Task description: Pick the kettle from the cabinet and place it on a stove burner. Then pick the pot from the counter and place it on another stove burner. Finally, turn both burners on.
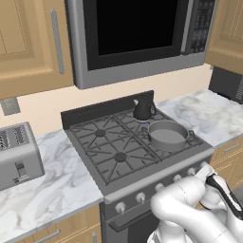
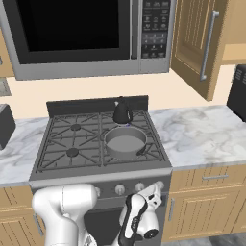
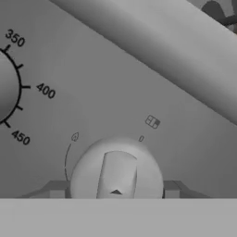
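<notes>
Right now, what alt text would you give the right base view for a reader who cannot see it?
A grey pot and a small black kettle sit on the right-hand burners of a grey range, kettle behind pot. The white arm bends low in front, its gripper at the silver front knobs. A microwave hangs above.

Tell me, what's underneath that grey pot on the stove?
The pot sits on the black grate at the stove's front right. The burner cap beneath it is covered. Just behind stands the kettle, on the rear right grate.
</notes>
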### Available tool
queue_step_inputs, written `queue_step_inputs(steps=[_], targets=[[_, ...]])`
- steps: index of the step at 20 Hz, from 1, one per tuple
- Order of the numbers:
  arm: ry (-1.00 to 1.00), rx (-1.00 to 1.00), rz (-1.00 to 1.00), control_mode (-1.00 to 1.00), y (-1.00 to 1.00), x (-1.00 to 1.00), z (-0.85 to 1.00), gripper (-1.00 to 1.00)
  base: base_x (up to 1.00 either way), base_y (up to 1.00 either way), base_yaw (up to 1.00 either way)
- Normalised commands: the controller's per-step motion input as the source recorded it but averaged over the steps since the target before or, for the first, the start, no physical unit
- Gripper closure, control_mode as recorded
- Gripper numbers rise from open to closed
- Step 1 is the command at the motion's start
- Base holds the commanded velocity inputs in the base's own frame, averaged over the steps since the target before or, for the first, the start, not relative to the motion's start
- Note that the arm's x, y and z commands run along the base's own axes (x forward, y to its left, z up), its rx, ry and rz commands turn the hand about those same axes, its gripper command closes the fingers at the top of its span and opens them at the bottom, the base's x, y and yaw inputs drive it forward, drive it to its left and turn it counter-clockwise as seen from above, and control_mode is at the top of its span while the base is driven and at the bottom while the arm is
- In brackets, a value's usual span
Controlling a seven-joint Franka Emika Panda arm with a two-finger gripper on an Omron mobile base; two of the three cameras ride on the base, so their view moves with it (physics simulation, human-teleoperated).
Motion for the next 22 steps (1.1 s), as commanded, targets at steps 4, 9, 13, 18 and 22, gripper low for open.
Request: queue_step_inputs(steps=[4,9,13,18,22], targets=[[0.00,-0.30,0.00,-1.00,-0.09,0.00,0.00,1.00,0.00,0.00,0.00],[0.00,-0.31,0.00,-1.00,-0.07,0.00,0.00,1.00,0.00,0.00,0.00],[0.00,-0.25,0.00,-1.00,-0.02,-0.03,0.00,1.00,0.00,0.00,0.00],[0.01,0.00,0.00,-1.00,0.02,-0.03,0.00,-1.00,0.00,0.00,0.00],[0.00,0.01,0.00,-1.00,0.01,-0.04,0.00,-1.00,0.00,0.00,0.00]])
